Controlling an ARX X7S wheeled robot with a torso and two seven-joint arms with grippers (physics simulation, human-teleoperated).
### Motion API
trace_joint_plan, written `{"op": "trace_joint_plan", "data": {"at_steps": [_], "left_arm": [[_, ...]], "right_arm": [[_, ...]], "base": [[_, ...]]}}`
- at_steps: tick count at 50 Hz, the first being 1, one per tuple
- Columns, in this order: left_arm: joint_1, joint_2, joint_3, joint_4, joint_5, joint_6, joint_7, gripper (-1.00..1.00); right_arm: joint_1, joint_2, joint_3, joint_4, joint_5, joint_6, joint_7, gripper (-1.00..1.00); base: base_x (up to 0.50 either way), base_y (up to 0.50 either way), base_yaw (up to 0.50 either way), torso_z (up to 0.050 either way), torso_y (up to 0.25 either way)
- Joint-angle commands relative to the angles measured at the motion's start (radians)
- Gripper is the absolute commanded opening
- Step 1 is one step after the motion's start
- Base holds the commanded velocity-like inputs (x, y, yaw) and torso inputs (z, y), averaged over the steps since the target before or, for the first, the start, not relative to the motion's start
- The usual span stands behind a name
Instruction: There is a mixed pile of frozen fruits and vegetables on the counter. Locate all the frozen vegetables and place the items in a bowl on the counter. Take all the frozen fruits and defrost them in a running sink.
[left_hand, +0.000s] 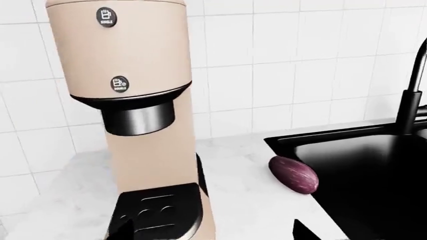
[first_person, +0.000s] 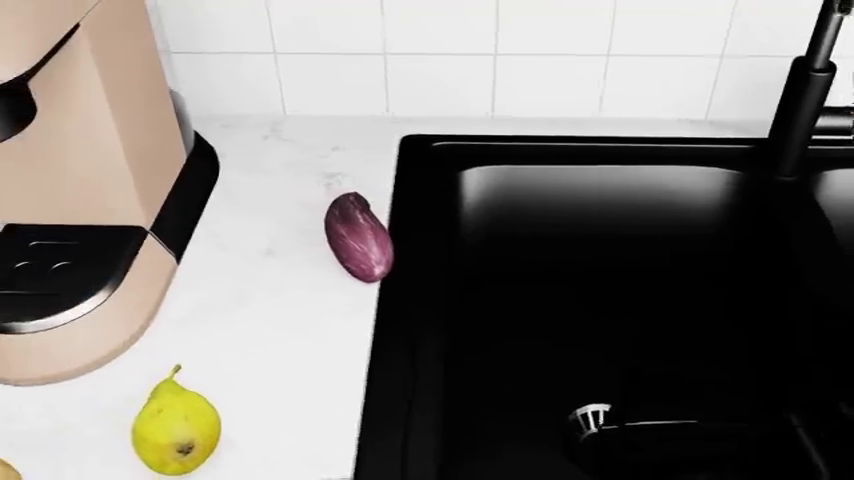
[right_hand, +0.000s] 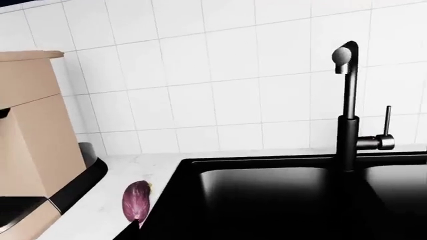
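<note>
While only dark fingertip edges of the left gripper (left_hand: 210, 231) were seen, its opening could not be judged; the right gripper was not discerned. The eggplant (first_person: 358, 237) was found lying on the counter (first_person: 287, 300), just beside the sink (first_person: 601, 300), with the pear (first_person: 175, 427) near the coffee machine (first_person: 80, 190)

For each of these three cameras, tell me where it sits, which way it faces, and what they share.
Head: high, looking down on the counter, pear and sink; a dark arm shows at the lower right.
Left wrist: low over the counter, facing the coffee machine and tiled wall; dark gripper tips at the frame edge.
Right wrist: low, facing the faucet; one dark tip.
Shared: all three show the eggplant beside the sink.
</note>
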Motion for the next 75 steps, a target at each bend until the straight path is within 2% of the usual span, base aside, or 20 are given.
{"op": "trace_joint_plan", "data": {"at_steps": [1,18,29,41,58,75], "left_arm": [[0.000,-0.002,0.002,-0.002,-0.003,0.003,-0.006,1.00],[0.046,-0.006,-0.023,0.008,0.013,0.014,0.014,1.00],[0.065,-0.002,-0.027,0.015,0.021,0.021,0.018,1.00],[0.096,-0.004,-0.052,0.020,0.025,0.032,0.032,1.00],[0.099,-0.009,-0.049,0.019,0.027,0.036,0.025,1.00],[0.118,0.002,-0.044,0.007,0.058,0.051,0.051,1.00]], "right_arm": [[-0.002,0.002,0.002,-0.005,-0.017,-0.005,-0.007,1.00],[-0.025,-0.012,0.008,0.002,-0.011,-0.017,0.000,1.00],[0.019,-0.003,-0.039,0.052,0.022,0.005,0.018,1.00],[0.303,0.016,-0.264,0.214,0.102,0.136,0.039,1.00],[0.540,-0.024,-0.466,0.373,0.092,0.289,0.028,1.00],[0.799,-0.133,-0.699,0.596,-0.186,0.344,-0.152,1.00]], "base": [[0.28,0.49,0.00,0.000,0.000],[0.19,0.47,0.00,0.000,0.000],[0.00,0.10,0.00,0.000,0.000],[0.00,0.00,0.00,0.000,0.000],[0.00,0.00,0.00,0.000,0.000],[0.00,0.00,0.00,0.000,0.000]]}}
